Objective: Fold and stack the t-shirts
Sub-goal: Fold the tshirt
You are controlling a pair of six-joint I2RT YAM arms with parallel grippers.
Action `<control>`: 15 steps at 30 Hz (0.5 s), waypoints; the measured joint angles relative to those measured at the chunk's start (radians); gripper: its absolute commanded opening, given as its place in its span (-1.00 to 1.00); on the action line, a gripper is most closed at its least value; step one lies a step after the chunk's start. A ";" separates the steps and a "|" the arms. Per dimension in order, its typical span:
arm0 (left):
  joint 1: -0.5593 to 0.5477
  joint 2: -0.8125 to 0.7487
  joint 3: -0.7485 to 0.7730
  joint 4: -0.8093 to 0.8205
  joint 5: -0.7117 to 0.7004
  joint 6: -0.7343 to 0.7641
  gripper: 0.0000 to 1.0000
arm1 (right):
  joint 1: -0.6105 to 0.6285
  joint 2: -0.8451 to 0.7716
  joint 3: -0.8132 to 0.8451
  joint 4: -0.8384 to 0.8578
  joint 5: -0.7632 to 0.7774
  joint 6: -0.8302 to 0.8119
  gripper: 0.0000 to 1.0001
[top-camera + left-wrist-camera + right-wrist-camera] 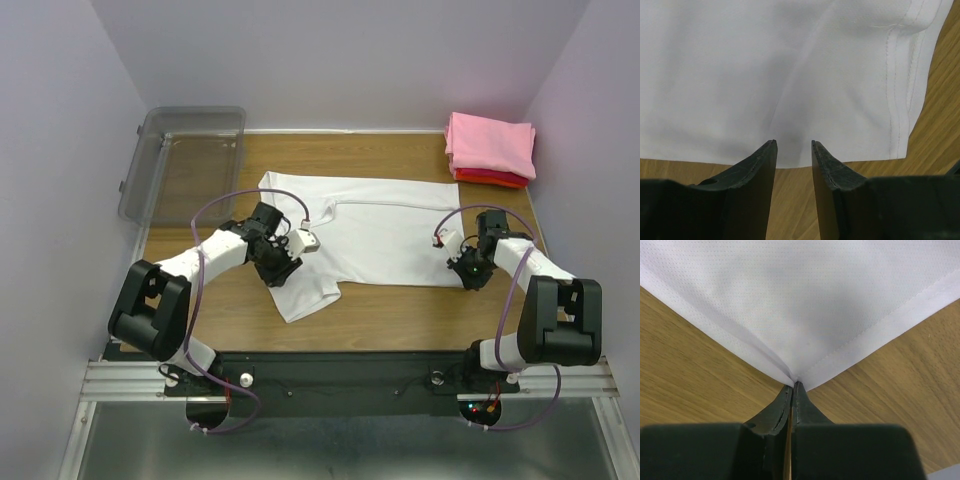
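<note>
- The wooden table [400,310] takes up most of the overhead view, with both arms bolted on at the near edge.
- The white shirt [385,235] is the big thing. It's spread out flat across the middle of the table, with one sleeve poking out toward the near left.
- A clear grey plastic bin [195,120] sits at the far left corner, well apart from the white shirt.
- In the far right corner there's a folded pink shirt [490,145] lying on top of a folded red shirt [490,180]. Only a strip of the red one shows at the near edge of the pile.
- The left gripper [793,150] is at the left part of the white shirt. Its jaws are partly apart with a clear gap. The tips sit right at a hemmed edge of the cloth, and you can see bare wood between the fingers. Doesn't look like it's got hold of anything.
- The right gripper [792,387] is at the right side of the white shirt with its jaws pressed together. A hemmed corner of the cloth is pinched right at the tips and fans out away from them over the wood.
</note>
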 measured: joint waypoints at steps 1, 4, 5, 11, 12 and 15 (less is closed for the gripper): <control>-0.005 0.002 -0.006 0.005 -0.003 0.000 -0.10 | 0.000 0.000 0.000 0.000 0.000 0.000 -0.99; -0.028 0.005 -0.027 0.014 -0.013 0.003 -0.10 | 0.000 0.000 0.000 0.000 0.000 0.001 -0.99; -0.034 0.006 -0.032 0.016 -0.014 0.004 -0.10 | 0.000 0.000 0.000 0.000 0.000 0.001 -0.99; -0.064 0.022 -0.070 0.043 -0.039 0.010 -0.13 | 0.000 0.001 0.000 0.000 0.000 0.002 -0.99; -0.067 0.021 -0.073 0.049 -0.041 0.011 -0.16 | 0.000 0.001 0.001 0.000 0.000 0.002 -0.99; -0.070 0.022 -0.076 0.061 -0.065 0.013 -0.68 | 0.000 0.002 0.002 0.000 0.001 0.002 -0.99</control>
